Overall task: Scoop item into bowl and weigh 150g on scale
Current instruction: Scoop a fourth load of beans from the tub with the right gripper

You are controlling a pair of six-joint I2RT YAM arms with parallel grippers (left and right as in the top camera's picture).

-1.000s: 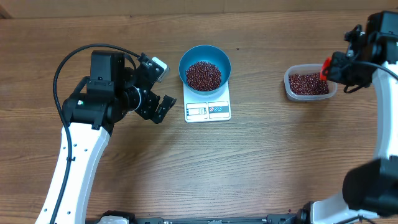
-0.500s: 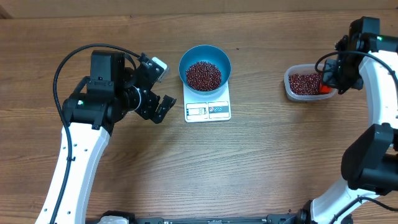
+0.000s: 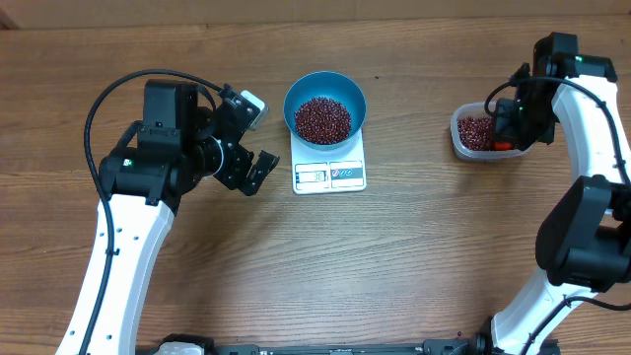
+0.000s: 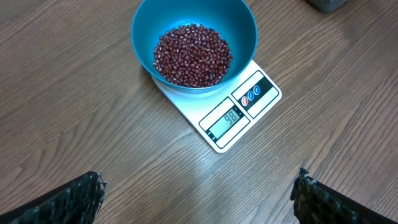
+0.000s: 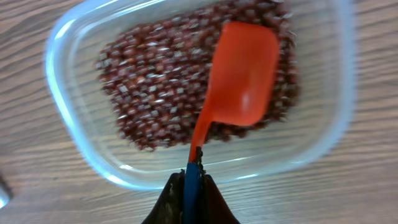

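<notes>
The blue bowl (image 3: 325, 106) stands on the white scale (image 3: 329, 175) at the table's middle and holds a heap of red-brown beans (image 3: 323, 119). In the left wrist view the bowl (image 4: 144, 25), its beans (image 4: 193, 55) and the scale (image 4: 239, 115) lie ahead of my open, empty left gripper (image 4: 196, 196). Overhead, that left gripper (image 3: 256, 138) sits just left of the scale. My right gripper (image 5: 191, 186) is shut on the blue handle of an orange scoop (image 5: 242, 74), whose head is over the beans (image 5: 155, 87) in the clear tub (image 5: 68, 124).
The clear tub (image 3: 459, 138) of beans sits at the right of the table, with my right gripper (image 3: 508, 123) over its right end. Bare wooden tabletop lies between the tub and the scale and along the front.
My right arm has swung in over the tub and carried the scoop from the tub's far right corner down and slightly left onto the beans. The left arm has not moved.
</notes>
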